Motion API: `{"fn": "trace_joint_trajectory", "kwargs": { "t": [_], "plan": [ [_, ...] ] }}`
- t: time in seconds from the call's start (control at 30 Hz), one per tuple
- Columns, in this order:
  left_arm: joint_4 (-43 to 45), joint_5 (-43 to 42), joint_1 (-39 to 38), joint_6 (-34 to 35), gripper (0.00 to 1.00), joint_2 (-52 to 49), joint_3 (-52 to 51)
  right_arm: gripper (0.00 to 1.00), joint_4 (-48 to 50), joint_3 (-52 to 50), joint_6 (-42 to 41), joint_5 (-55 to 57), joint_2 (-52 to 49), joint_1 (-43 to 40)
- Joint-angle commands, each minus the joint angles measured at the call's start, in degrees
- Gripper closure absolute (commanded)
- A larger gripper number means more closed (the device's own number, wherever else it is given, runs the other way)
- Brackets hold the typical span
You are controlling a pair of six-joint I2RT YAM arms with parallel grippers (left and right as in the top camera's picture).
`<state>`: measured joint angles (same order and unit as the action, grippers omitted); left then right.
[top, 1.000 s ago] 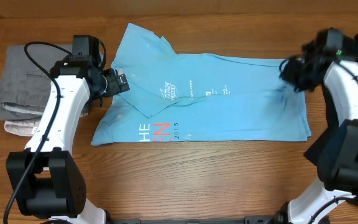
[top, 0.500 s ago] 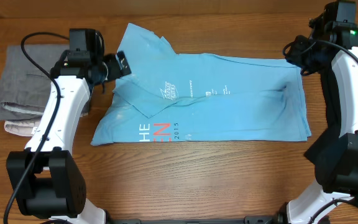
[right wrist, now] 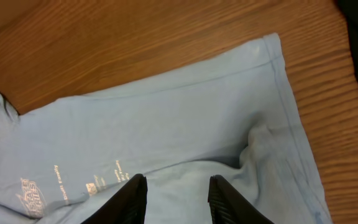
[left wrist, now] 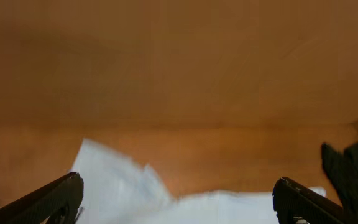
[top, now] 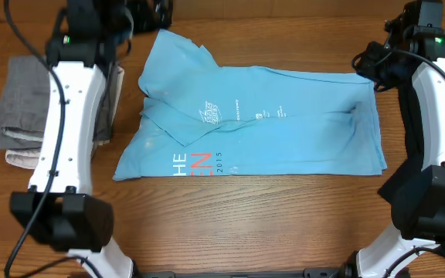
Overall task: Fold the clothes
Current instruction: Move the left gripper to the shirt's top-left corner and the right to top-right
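Pulling away from the T-shirt (top: 269, 131), the left gripper (left wrist: 178, 186) has gone past its far left corner, fingers wide apart and empty. The right gripper (right wrist: 177, 182) hovers parted over its right end. Both have let go, so the partly folded T-shirt likely awaits another fold.

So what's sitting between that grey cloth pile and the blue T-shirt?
Only a bare strip of wooden table, in the overhead view, separates the grey cloth pile from the T-shirt; the left arm crosses above the pile's edge.
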<state>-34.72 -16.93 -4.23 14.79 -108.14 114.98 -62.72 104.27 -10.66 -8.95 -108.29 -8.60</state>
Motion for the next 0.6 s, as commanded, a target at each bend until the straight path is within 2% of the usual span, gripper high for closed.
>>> {"fn": "trace_joint_trajectory", "kwargs": {
  "t": [0.0,0.1,0.27,0.57],
  "plan": [
    [-0.1,7.9,-3.3,-5.3,0.00,-9.1,7.8,0.63,1.3,1.1,0.3,0.3,1.0,-0.1],
    [2.1,11.3,-4.4,-7.1,0.00,-15.5,10.2,0.63,3.6,0.7,0.3,0.4,0.9,-0.1],
    [3.8,11.3,-3.7,-5.5,0.00,-23.3,10.6,0.64,8.8,-0.7,0.4,1.5,-1.0,-0.1],
    [0.2,10.9,-1.8,-7.6,0.00,-29.8,10.5,0.64,16.6,-0.7,0.4,5.9,-12.7,-1.9]
  ]
}}
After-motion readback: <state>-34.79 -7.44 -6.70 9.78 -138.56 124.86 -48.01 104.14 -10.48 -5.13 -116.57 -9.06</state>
